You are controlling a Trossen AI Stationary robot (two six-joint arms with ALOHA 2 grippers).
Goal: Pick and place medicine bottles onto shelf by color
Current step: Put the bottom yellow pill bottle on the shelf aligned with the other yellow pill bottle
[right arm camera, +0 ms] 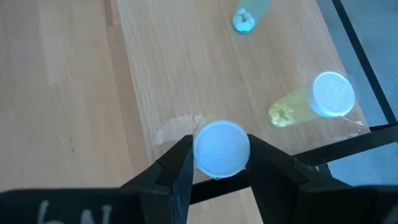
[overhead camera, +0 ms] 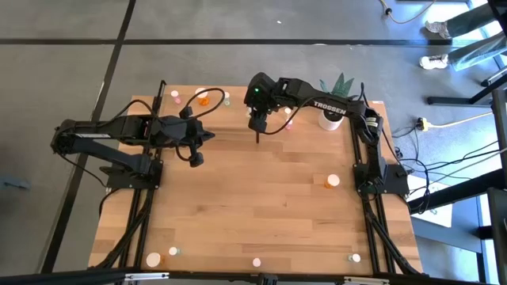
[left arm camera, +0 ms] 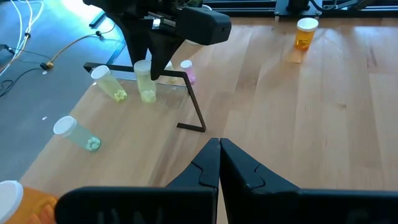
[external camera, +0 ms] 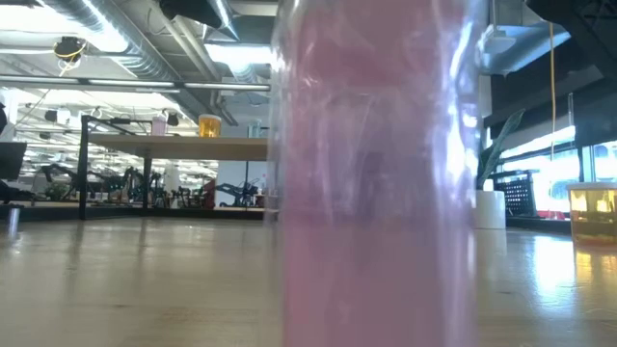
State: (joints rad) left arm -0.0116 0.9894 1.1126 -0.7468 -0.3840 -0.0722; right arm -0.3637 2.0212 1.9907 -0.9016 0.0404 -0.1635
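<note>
Shelf [left arm camera: 198,102]: light wood, black posts, at table's 12 o'clock. Yellowish white-capped bottle [right arm camera: 221,149] upright on it; second yellowish bottle [right arm camera: 311,104] beside it.

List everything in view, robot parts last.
Table: one, light wood, under everything.
Shelf: one, thin black posts, far side of the table.
Yellowish bottles: two, white caps, at the shelf; one upright between the right gripper's fingers, one upright beside it.
Pink bottles: at least two; one at the shelf, one at the near edge.
Orange bottles: at least two; one right of centre, one at the far edge.
Green bottles: at least two; one upright on the shelf.
Plant pot: one, white, far right.
Left gripper: shut, empty, left of centre.
Right gripper: part open around a yellowish bottle's cap.
</note>
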